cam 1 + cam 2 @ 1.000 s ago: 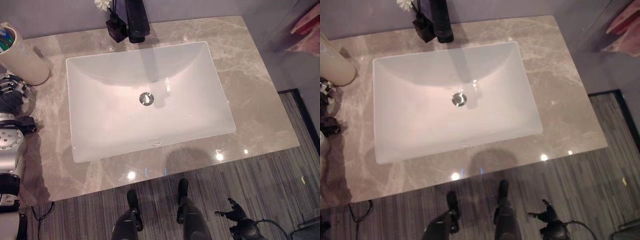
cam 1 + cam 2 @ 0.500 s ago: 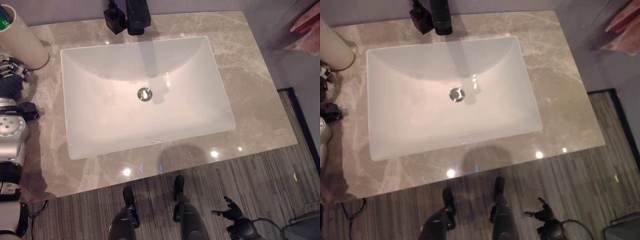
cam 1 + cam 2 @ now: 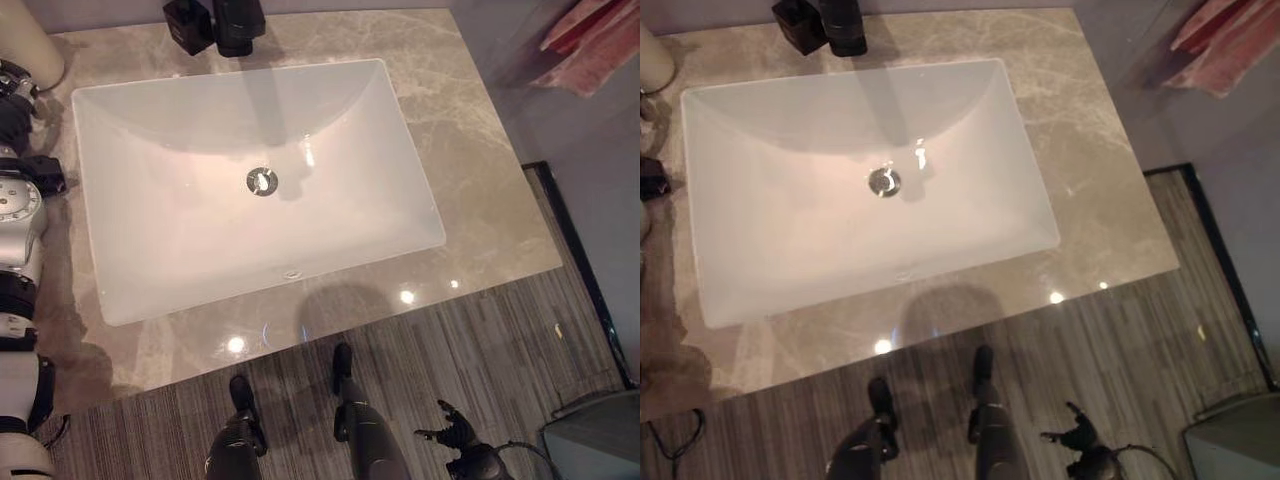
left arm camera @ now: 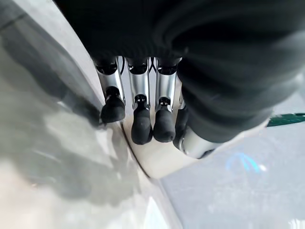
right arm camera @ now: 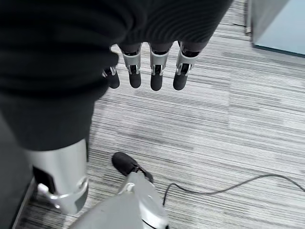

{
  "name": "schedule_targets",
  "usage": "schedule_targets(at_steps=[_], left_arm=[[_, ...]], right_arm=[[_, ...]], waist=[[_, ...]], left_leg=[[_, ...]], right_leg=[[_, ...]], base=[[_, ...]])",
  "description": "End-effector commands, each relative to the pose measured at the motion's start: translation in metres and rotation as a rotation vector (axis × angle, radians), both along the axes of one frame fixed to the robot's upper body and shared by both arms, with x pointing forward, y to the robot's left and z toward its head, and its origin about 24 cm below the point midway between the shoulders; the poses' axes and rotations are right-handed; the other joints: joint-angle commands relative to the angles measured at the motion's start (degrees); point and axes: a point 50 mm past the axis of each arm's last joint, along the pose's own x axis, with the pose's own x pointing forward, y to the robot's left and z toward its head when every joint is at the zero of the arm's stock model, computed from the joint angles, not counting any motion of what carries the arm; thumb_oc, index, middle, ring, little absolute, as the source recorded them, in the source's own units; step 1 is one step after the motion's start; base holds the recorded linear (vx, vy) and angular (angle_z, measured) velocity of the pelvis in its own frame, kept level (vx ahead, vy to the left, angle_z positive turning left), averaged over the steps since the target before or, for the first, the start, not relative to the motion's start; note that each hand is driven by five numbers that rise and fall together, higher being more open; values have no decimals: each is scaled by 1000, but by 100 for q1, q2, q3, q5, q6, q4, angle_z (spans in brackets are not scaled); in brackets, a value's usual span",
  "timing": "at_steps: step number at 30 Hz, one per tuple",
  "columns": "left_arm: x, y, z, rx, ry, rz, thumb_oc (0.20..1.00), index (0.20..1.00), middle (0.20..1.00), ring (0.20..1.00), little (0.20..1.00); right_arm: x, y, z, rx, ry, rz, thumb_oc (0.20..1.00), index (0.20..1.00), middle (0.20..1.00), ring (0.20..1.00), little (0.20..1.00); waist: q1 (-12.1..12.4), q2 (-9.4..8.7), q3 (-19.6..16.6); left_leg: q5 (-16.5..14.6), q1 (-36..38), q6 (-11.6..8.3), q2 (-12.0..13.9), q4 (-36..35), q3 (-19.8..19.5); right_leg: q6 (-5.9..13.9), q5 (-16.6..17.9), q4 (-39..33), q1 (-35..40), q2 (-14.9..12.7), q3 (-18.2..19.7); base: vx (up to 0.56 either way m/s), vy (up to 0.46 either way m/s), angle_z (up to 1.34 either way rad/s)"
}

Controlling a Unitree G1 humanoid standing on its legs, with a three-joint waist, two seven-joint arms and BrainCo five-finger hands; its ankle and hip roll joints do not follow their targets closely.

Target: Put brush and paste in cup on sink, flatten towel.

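A cream cup stands at the counter's far left corner; its top is cut off, so I cannot see what it holds. My left hand is pushing it toward the back with relaxed fingers hanging against the cup's base, holding nothing. A pink towel hangs in folds past the counter's far right end. My right hand hangs low over the floor, to the right in front of the counter, its fingers loose and empty.
A white rectangular sink takes up most of the marble counter. A black faucet and a black bottle stand behind it. Striped floor lies in front, and a grey box stands at the lower right.
The camera has turned right and down, so the sink and cup sit further left and up and more of the towel shows. My left hand has moved toward the back; my right hand roughly keeps its place.
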Motion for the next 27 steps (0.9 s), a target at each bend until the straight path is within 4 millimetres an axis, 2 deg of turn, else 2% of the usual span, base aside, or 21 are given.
schedule_targets(at_steps=[1,7,12,13,14,15,16,24,27], left_arm=[[1,4,-2,7,-2,52,200,200,200,200,200],[-12,19,-13,47,42,125,200,200,200,200,200],[-21,36,-9,2,25,211,200,200,200,200,200],[-24,45,-6,-15,30,253,200,200,200,200,200],[-26,48,-3,-21,28,275,200,200,200,200,200],[-25,48,-2,-21,26,274,200,200,200,200,200],[-25,49,0,-30,26,288,200,200,200,200,200],[-29,55,14,-28,14,336,200,200,200,200,200],[-25,49,35,-24,-35,330,200,200,200,200,200]], right_arm=[[13,-22,12,-42,-62,-42,1000,1000,1000,1000,1000],[16,-24,16,-46,-88,-38,1000,1000,1000,1000,1000],[23,-24,21,-49,-118,-19,1000,1000,1000,1000,1000],[23,-25,21,-54,-117,-14,1000,1000,1000,1000,1000],[22,-25,21,-55,-114,-11,1000,1000,1000,1000,1000],[23,-25,21,-54,-116,-11,1000,1000,1000,1000,1000],[21,-24,20,-52,-108,-11,1000,1000,1000,1000,1000],[16,-26,17,-56,-85,-9,1000,1000,1000,1000,1000],[19,-33,24,-66,-111,-3,1000,1000,1000,1000,1000]], waist=[[21,395,367],[71,419,382],[61,405,385],[42,406,380],[48,444,346],[33,397,385],[46,433,347],[45,369,321],[-19,351,314]], left_leg=[[446,572,106,-162,-631,-338],[413,568,103,-182,-593,-334],[441,486,98,-189,-595,-328],[436,461,100,-189,-591,-329],[277,512,56,-154,-608,-404],[423,444,100,-182,-572,-330],[273,492,55,-149,-594,-403],[201,415,59,-118,-463,-388],[238,309,34,-67,-472,-398]], right_leg=[[502,992,165,828,-83,-8],[505,971,134,842,-116,-55],[533,1117,57,818,-130,-63],[541,1140,31,817,-134,-73],[572,1087,-13,883,-86,-57],[548,1169,8,825,-133,-72],[577,1096,-35,887,-84,-64],[581,1198,-48,892,-76,-44],[581,1358,-89,846,-46,-101]], base=[[3,-3,-3],[0,0,0],[-3,-7,-4],[94,15,1],[0,0,0],[90,2,0],[0,0,0],[11,2,0],[-7,-3,-1]])
